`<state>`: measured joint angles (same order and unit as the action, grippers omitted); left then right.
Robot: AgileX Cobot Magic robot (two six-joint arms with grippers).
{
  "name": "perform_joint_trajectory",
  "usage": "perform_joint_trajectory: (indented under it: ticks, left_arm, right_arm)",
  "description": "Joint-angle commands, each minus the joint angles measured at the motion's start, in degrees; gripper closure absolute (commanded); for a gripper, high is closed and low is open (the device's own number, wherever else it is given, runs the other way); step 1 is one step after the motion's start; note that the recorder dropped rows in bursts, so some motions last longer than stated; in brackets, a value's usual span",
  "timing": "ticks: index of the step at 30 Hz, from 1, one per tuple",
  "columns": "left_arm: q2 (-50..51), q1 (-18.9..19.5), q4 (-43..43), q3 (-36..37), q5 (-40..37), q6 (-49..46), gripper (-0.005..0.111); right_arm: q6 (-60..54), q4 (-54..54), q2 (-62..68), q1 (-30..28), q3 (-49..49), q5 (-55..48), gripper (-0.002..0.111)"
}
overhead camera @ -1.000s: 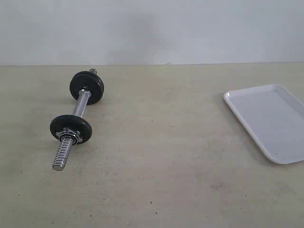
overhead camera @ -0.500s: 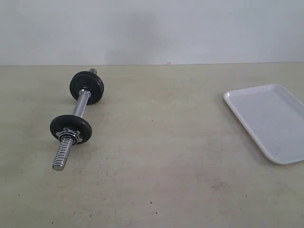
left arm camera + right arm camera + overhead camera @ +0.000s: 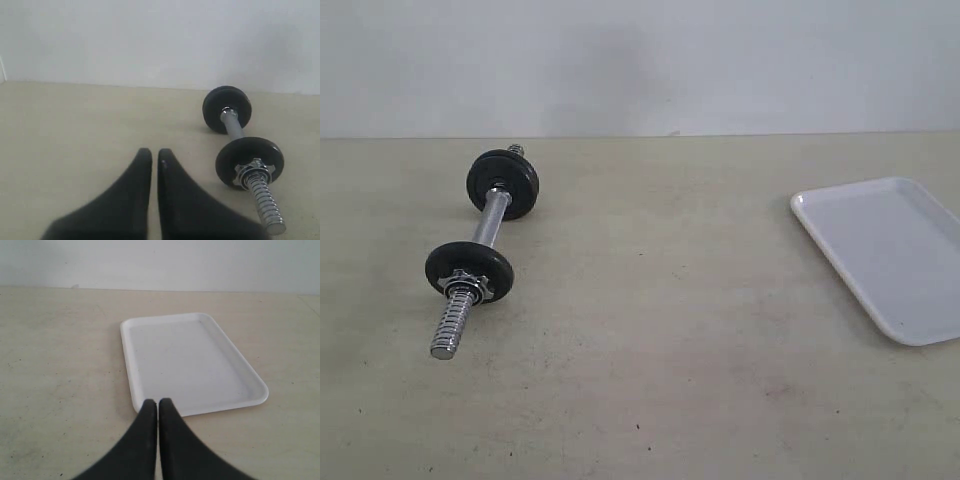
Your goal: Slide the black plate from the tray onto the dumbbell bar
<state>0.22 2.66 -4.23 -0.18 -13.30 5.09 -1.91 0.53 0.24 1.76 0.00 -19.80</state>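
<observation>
The dumbbell bar (image 3: 492, 222) was laid on the beige tabletop (image 3: 670, 330) at the left of the exterior view, its length running from the back wall toward the camera. Two black plates were carried on it: the far black plate (image 3: 520, 178) near the rear end and the near black plate (image 3: 496, 272) toward the front, held by a silver collar nut (image 3: 465, 281), with the coarse threaded end (image 3: 450, 322) left bare beyond it. Which of the two was the task's plate could not be told. The white tray (image 3: 890, 250) was set flat at the right edge, well apart from the bar, and only its plain white floor was seen in the right wrist view. The left fingers (image 3: 140, 175) were pressed together with nothing between them and were held above the tabletop beside the bar. The right fingers (image 3: 147, 420) were likewise closed on nothing and were pointed at the tray's near rim.
</observation>
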Motion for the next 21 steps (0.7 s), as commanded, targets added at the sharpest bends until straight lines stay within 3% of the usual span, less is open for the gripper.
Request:
perform_joint_trajectory:
  ticks: [1, 13, 21]
  left_arm:
    - [-0.2, 0.2, 2.7, 0.2, -0.3, -2.9, 0.102]
    - [-0.2, 0.2, 3.4, 0.2, -1.9, -3.1, 0.102]
    - [-0.2, -2.0, 3.4, 0.2, -1.2, -3.5, 0.102]
  right_arm:
    - [0.0, 0.0, -0.2, -0.1, 0.0, 0.7, 0.109]
    - [0.0, 0.0, -0.2, -0.1, 0.0, 0.7, 0.109]
    - [0.0, 0.0, -0.2, -0.1, 0.0, 0.7, 0.109]
